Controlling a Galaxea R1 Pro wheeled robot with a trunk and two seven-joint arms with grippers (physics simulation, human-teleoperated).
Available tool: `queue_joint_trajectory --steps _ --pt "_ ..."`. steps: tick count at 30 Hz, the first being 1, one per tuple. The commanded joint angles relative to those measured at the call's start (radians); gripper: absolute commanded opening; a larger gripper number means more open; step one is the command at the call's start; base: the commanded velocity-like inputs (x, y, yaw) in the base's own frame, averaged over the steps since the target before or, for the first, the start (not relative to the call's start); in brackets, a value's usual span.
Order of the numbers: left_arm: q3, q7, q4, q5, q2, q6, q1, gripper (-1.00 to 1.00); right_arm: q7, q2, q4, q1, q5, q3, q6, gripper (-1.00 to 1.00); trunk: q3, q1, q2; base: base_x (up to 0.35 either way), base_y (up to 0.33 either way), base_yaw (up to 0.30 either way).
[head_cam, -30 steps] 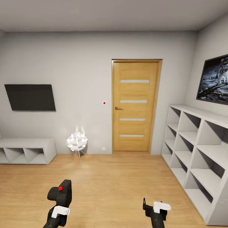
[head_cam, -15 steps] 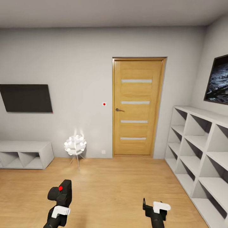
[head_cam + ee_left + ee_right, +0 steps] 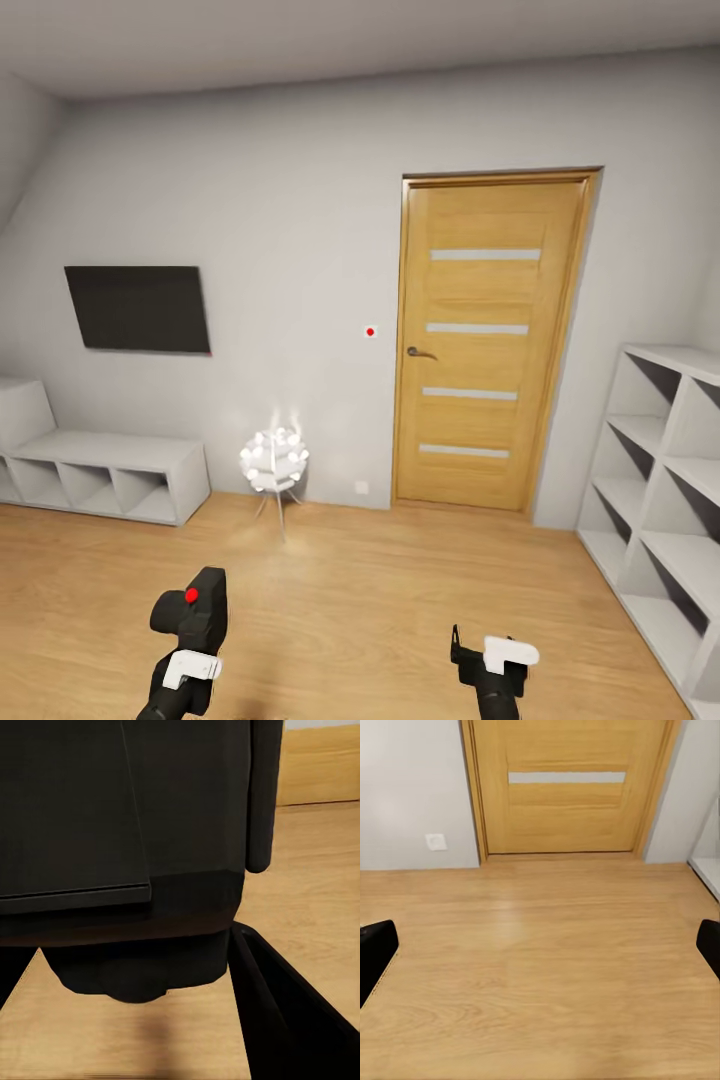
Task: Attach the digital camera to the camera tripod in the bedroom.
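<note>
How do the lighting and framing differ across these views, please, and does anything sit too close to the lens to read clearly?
Head view: even, soft light; the glowing floor lamp throws a bright patch on the wall and floor. Left wrist view: the digital camera sits so close that it shows as a dark, featureless mass. Right wrist view: clear and evenly lit, with the door and wood floor sharp.

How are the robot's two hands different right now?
The left gripper is shut on the digital camera, a black box with a red button on top; the right gripper holds nothing. In the right wrist view its fingertips sit wide apart over bare wood floor, while the left wrist view is crowded by the camera's dark body. Both are black and white.
</note>
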Motion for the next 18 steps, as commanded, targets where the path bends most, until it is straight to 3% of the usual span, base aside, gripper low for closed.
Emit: queue_joint_trajectory --steps 1,18 --pt "-0.005 -0.007 0.004 0.010 -0.001 -0.003 -0.001 -1.00 -0.004 0.000 0.001 0.000 0.003 -0.001 -0.002 1.00 0.000 0.000 -0.001 0.021 0.000 0.286" --pt "-0.005 -0.007 0.004 0.010 -0.001 -0.003 -0.001 -1.00 -0.004 0.000 0.001 0.000 0.004 -0.001 -0.002 1.00 0.000 0.000 -0.001 0.002 0.000 0.287"
